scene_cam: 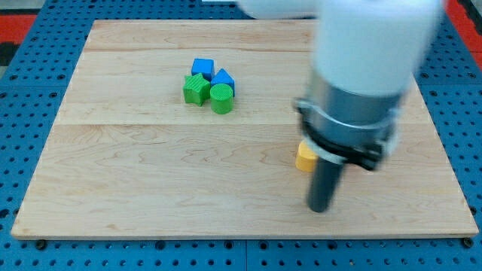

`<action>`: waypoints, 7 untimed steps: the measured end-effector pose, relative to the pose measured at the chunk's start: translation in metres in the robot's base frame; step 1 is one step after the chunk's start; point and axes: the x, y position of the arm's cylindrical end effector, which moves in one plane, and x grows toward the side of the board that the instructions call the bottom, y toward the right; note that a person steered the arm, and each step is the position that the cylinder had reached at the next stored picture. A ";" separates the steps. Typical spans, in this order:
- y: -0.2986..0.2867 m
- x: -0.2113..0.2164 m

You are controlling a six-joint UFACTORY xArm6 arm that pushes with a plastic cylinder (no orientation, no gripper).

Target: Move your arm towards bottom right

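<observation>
My tip [320, 208] rests on the wooden board [151, 188] in the view's lower right part. A yellow block [305, 157] lies just up and left of the tip, partly hidden behind the rod and the arm's collar. Its shape cannot be made out. The white and grey arm body [365, 68] fills the view's upper right and hides the board behind it.
A cluster of blocks sits at the view's upper left of centre: a blue cube [202, 68], a blue block [224, 80], a green star-like block [196, 89] and a green cylinder [221, 98]. They touch one another. A blue pegboard [30, 90] surrounds the board.
</observation>
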 end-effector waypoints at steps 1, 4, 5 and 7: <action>0.036 0.022; 0.050 0.029; 0.051 0.030; 0.151 -0.041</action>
